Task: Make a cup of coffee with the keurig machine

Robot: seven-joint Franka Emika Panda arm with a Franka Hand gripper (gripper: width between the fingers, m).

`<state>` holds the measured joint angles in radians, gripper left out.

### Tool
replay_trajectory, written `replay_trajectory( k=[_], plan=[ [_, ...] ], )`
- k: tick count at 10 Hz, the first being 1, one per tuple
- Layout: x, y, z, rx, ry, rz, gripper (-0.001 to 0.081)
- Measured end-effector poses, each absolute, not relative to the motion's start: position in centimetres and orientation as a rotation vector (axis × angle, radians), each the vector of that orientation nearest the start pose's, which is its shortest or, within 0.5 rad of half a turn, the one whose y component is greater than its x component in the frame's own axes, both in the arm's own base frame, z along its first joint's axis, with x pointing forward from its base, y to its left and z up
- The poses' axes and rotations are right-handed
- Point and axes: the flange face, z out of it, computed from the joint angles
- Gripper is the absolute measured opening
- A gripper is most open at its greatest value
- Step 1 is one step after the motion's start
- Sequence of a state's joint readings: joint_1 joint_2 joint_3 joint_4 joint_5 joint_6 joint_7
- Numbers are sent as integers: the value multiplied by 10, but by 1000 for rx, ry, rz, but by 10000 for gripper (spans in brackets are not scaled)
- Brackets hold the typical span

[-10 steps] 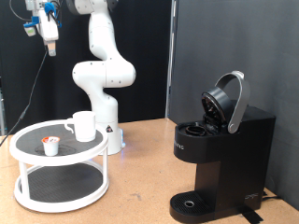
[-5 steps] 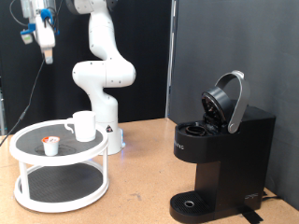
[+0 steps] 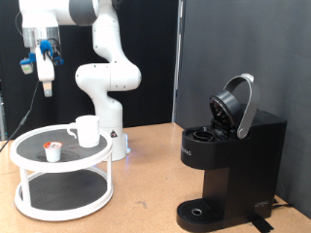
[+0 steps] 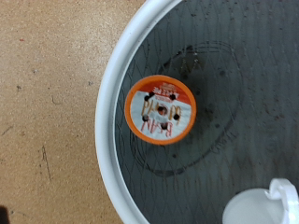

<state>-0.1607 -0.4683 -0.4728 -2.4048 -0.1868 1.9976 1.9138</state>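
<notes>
The white cup (image 3: 86, 130) stands upright on the top shelf of a round white two-tier stand (image 3: 29, 180) at the exterior view's left. A small pod (image 3: 52, 150) sits beside it on the same shelf. The wrist view looks straight down on the pod (image 4: 161, 109), with its orange rim and printed lid, and catches the cup's edge (image 4: 260, 205). My gripper (image 3: 45, 85) hangs high above the stand, over the pod, with nothing in it. The black keurig machine (image 3: 228, 165) stands at the exterior view's right with its lid (image 3: 236, 105) raised. No fingers show in the wrist view.
The white robot base (image 3: 109, 97) rises just behind the stand. The stand's white rim (image 4: 114, 84) curves around the pod, with brown tabletop (image 4: 47, 93) outside it. A stretch of brown table (image 3: 146, 184) lies between stand and machine.
The gripper has come down from the top of the exterior view towards the stand. The arm's upper link has swung into view. Cup, pod and machine have not moved.
</notes>
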Motion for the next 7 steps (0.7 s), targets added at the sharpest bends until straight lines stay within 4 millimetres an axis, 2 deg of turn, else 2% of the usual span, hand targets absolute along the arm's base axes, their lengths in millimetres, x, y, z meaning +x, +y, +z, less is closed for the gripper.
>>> replay_trajectory(
  k=[4, 7],
  plan=[
    [352, -269, 410, -1131, 2940, -10, 734],
    [358, -269, 374, -1184, 2926, -40, 734]
  ],
)
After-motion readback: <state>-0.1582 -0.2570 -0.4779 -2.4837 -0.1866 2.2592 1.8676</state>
